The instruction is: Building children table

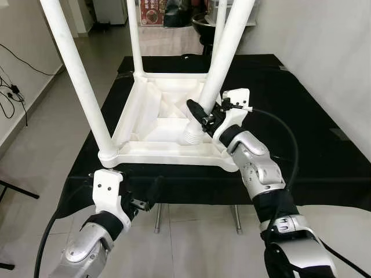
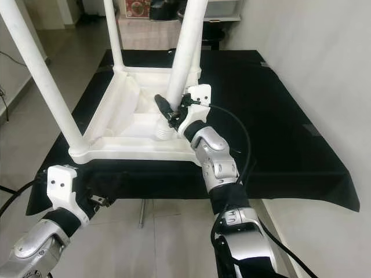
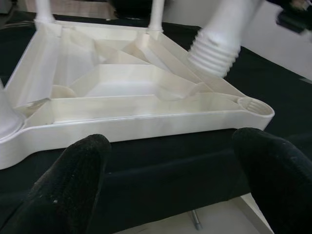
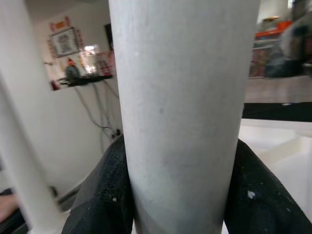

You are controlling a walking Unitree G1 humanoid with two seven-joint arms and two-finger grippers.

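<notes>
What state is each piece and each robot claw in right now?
White plastic tabletop: upside down on the black cloth.
Three corner legs: standing in their sockets.
Fourth white leg: tilted, threaded end not yet in the empty corner socket.
Right claw: shut on this leg.
Left claw: open.

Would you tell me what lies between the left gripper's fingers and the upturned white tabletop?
In the left wrist view, only a bare strip of black cloth separates the left gripper from the tabletop.
</notes>
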